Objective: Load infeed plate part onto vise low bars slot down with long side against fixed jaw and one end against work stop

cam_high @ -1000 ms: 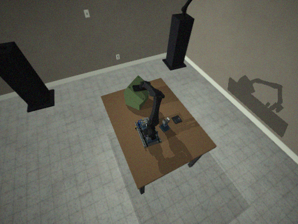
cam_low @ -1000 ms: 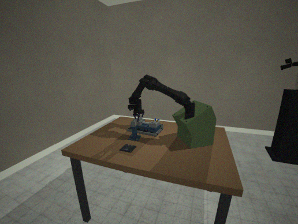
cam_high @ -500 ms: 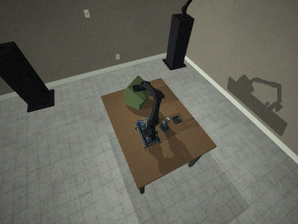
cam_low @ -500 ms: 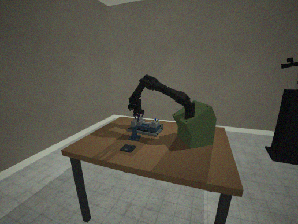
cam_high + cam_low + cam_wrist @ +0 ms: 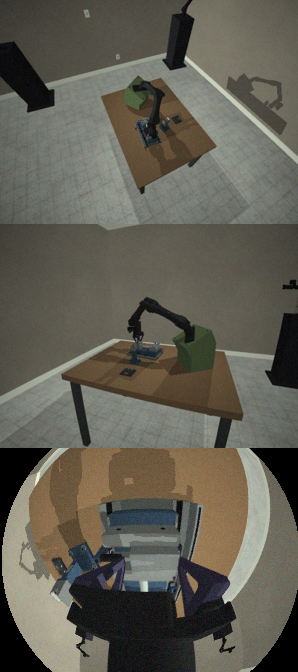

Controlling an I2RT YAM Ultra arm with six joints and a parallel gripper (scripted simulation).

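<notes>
The brown table [image 5: 176, 101] [image 5: 185, 388] [image 5: 215, 508] holds the vise [image 5: 157, 141] [image 5: 147, 357] [image 5: 142, 537], a blue stand [image 5: 164, 129] [image 5: 134, 360] [image 5: 82, 556], a dark plate [image 5: 177, 119] [image 5: 127, 372] and a big green block [image 5: 134, 99] [image 5: 199, 351].
</notes>
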